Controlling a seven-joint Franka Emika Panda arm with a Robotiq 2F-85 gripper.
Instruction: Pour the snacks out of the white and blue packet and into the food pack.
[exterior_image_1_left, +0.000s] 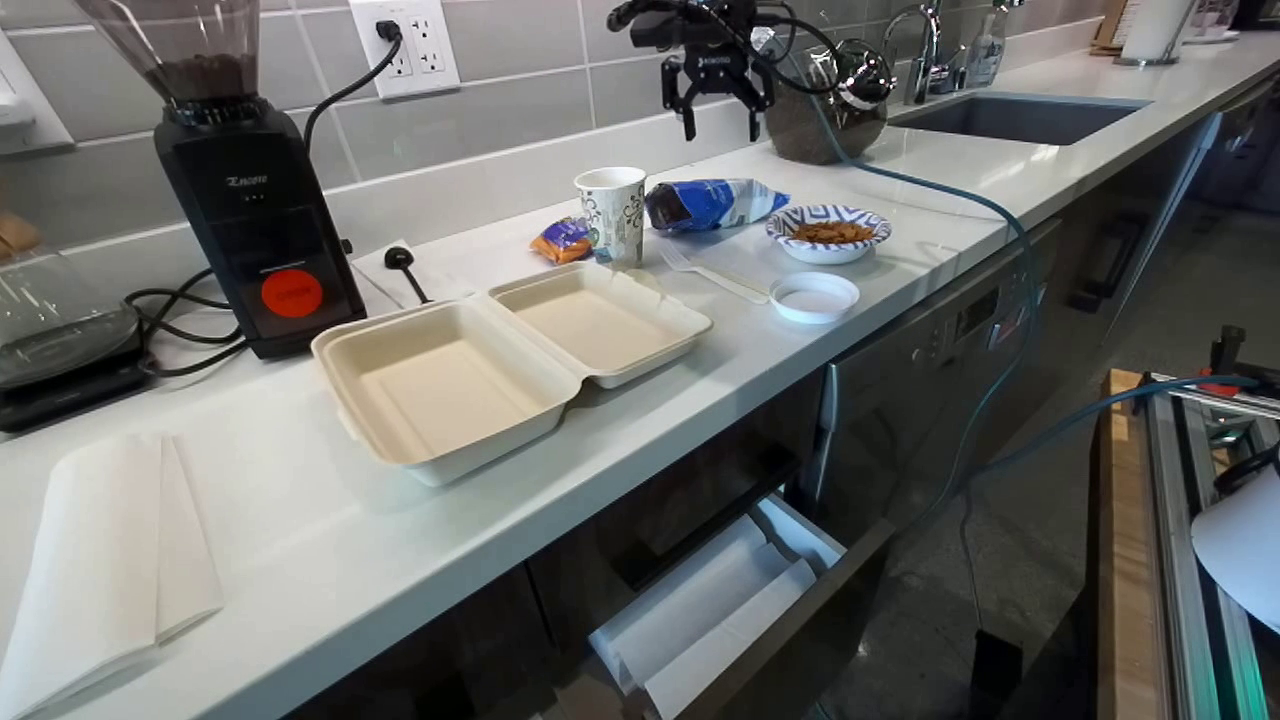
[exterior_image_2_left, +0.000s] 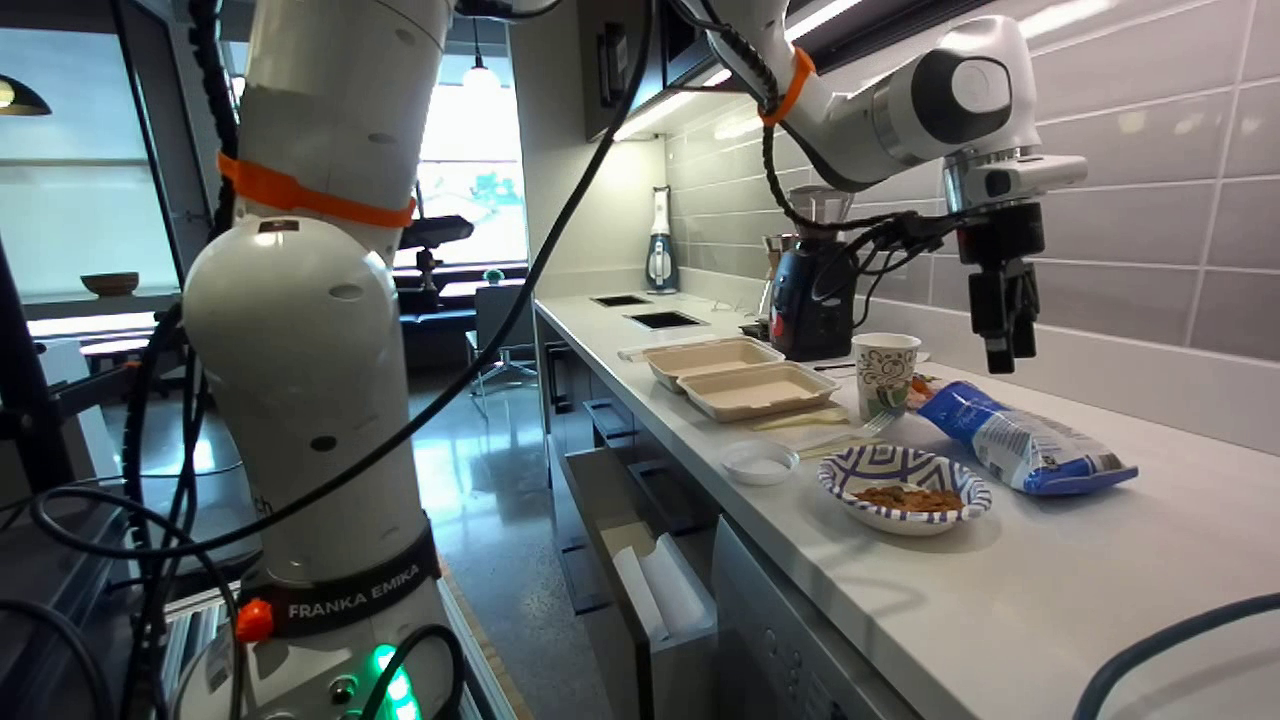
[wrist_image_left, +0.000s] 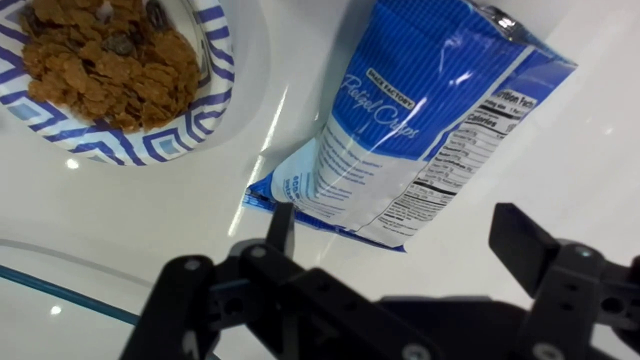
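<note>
The blue and white packet (exterior_image_1_left: 722, 204) lies on its side on the counter. It also shows in an exterior view (exterior_image_2_left: 1030, 440) and the wrist view (wrist_image_left: 390, 140). Its torn end shows dark in an exterior view and points toward the food pack. No snacks show outside the packet; its contents are hidden. The beige food pack (exterior_image_1_left: 445, 375) lies open, both halves bare; it also shows in an exterior view (exterior_image_2_left: 750, 390). My gripper (exterior_image_1_left: 722, 128) is open, empty and pointing down above the packet, apart from it. Its fingers (wrist_image_left: 393, 220) spread beyond the packet's sealed end in the wrist view.
A patterned bowl of brown flakes (exterior_image_2_left: 905, 500) stands beside the packet. A paper cup (exterior_image_1_left: 612, 215), an orange-blue packet (exterior_image_1_left: 562, 241), a fork (exterior_image_1_left: 715, 275) and a white dish (exterior_image_1_left: 815, 297) stand nearby. A grinder (exterior_image_1_left: 255, 215) stands behind the food pack. A drawer (exterior_image_1_left: 740, 610) is open below.
</note>
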